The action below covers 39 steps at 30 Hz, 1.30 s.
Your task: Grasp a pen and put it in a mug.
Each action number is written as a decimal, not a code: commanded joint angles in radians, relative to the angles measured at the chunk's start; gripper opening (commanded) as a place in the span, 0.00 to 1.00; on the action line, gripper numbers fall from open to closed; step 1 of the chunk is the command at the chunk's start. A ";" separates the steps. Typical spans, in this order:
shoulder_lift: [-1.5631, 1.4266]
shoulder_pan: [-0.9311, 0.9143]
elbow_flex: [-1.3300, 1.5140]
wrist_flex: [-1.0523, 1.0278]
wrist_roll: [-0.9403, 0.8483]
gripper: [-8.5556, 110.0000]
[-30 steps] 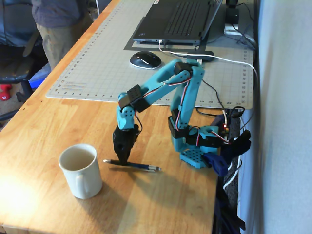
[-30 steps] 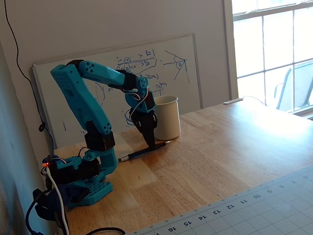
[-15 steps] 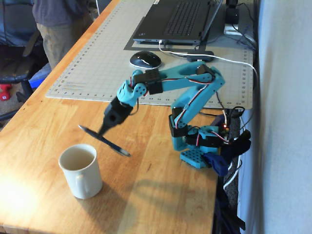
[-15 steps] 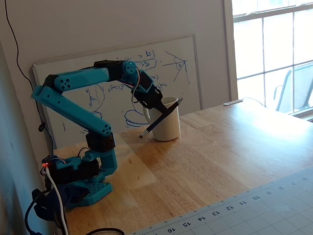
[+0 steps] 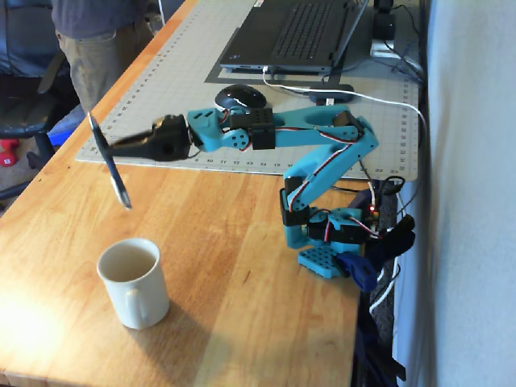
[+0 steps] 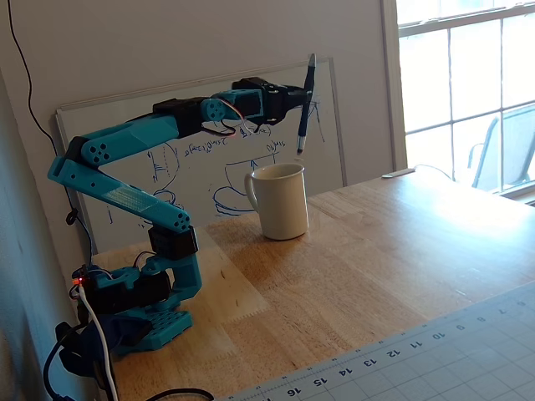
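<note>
The dark pen (image 5: 109, 162) hangs nearly upright in the air, held near its upper part by my gripper (image 5: 113, 147), whose black jaws are shut on it. In a fixed view the pen (image 6: 306, 104) points tip down above and slightly beyond the mug, not inside it. The white mug (image 5: 134, 282) stands upright on the wooden table, handle toward the camera in one fixed view; in the other the mug (image 6: 279, 200) shows its handle on the left. The pen's tip is a little above the mug's rim height.
A grey cutting mat (image 5: 161, 72) covers the table's far part, with a laptop (image 5: 290, 32) and a black mouse (image 5: 240, 97) on it. A person (image 5: 101, 40) stands at the table's far left. A whiteboard (image 6: 209, 159) leans on the wall behind the mug.
</note>
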State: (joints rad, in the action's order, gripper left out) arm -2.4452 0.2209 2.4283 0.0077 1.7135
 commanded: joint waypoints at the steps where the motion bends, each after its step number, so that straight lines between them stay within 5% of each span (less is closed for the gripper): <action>1: -0.049 0.002 -0.023 0.138 -0.011 0.09; 26: 0.373 0.339 -0.021 0.160 -0.233 0.09; 39: 0.244 0.357 0.081 0.158 -0.245 0.16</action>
State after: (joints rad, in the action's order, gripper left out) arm -2.0893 0.5798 2.5096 0.1427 1.4818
